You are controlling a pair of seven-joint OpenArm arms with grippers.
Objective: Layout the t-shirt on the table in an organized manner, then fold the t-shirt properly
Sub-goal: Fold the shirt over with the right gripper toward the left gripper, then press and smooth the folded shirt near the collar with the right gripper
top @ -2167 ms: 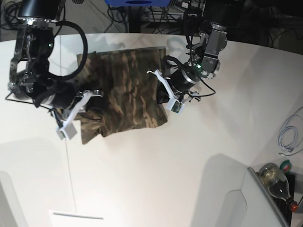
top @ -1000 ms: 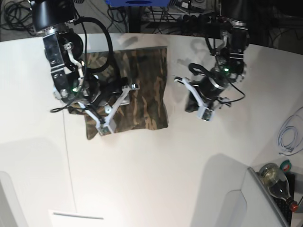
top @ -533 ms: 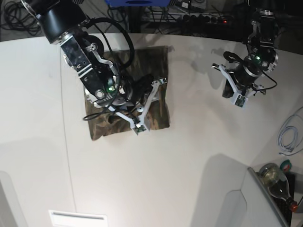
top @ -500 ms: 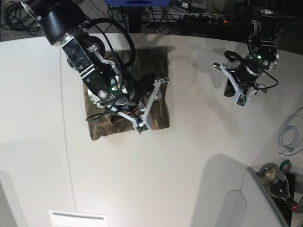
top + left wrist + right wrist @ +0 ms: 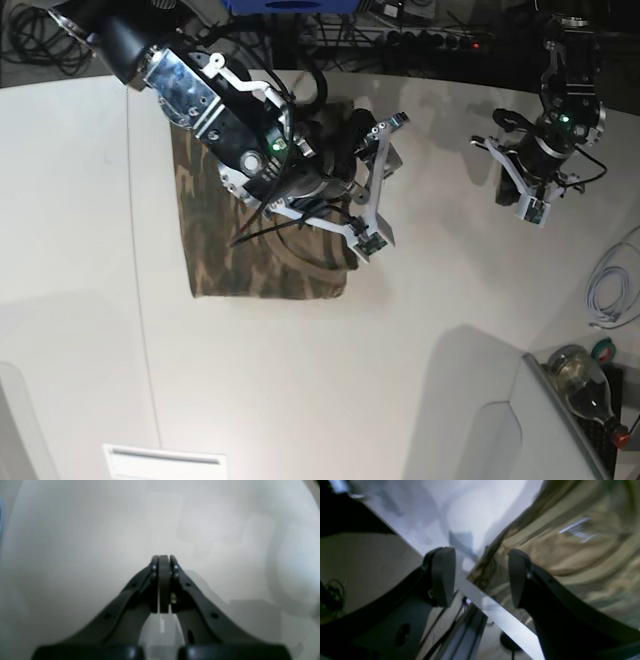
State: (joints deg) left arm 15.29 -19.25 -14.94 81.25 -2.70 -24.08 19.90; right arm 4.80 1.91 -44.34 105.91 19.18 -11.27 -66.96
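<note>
**Clutter at the edges of the scene**

In the base view's lower right corner a clear glass bottle [image 5: 582, 383] with a red cap lies on its side, with a small green and red item [image 5: 603, 349] just above it. A coil of light grey cable [image 5: 612, 283] sits at the right edge. Along the top, dark cables [image 5: 420, 38] tangle beside a blue object [image 5: 290, 5]. At the lower left lies a flat white rectangular piece [image 5: 165, 461].
</note>
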